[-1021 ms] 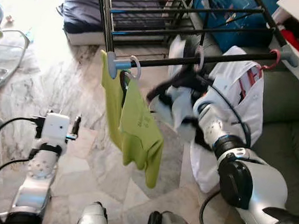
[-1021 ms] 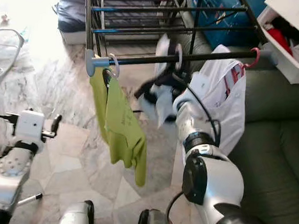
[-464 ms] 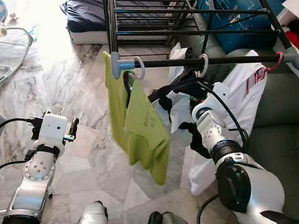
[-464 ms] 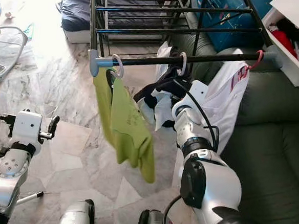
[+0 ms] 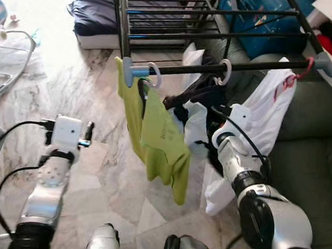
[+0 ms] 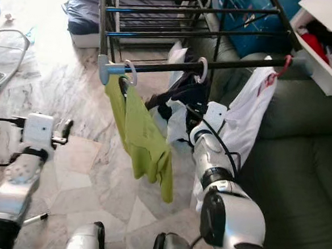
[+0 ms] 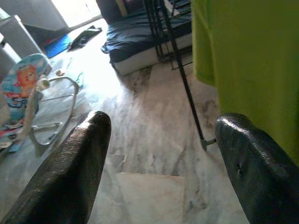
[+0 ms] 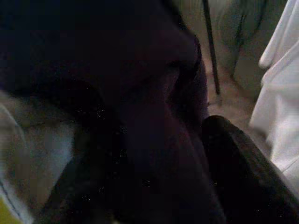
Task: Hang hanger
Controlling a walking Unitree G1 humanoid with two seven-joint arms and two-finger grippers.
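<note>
Right wrist view: the right gripper (image 8: 154,186) sits against a soft, dark, crumpled garment (image 8: 140,93); one black finger (image 8: 243,172) lies beside the folds, but whether the jaws are apart or closed on the cloth cannot be told. In the eye views this dark-and-white garment (image 5: 199,104) hangs from a pale ring-shaped hanger hook (image 5: 222,72) looped over the black metal rail (image 5: 244,66) of the drying rack, and the right arm reaches up to it from below the rail. Further along the rail toward its grey end cap, a limp lime-green shirt (image 5: 159,141) hangs from a second pale ring hook (image 5: 153,74); toward the other end, a glossy white garment (image 5: 263,120) hangs from a red hook (image 5: 304,67). The left gripper (image 7: 159,154) is held low over the veined marble floor (image 7: 154,140), well below the rail, its rounded black fingers (image 7: 74,163) spread wide and empty.
</note>
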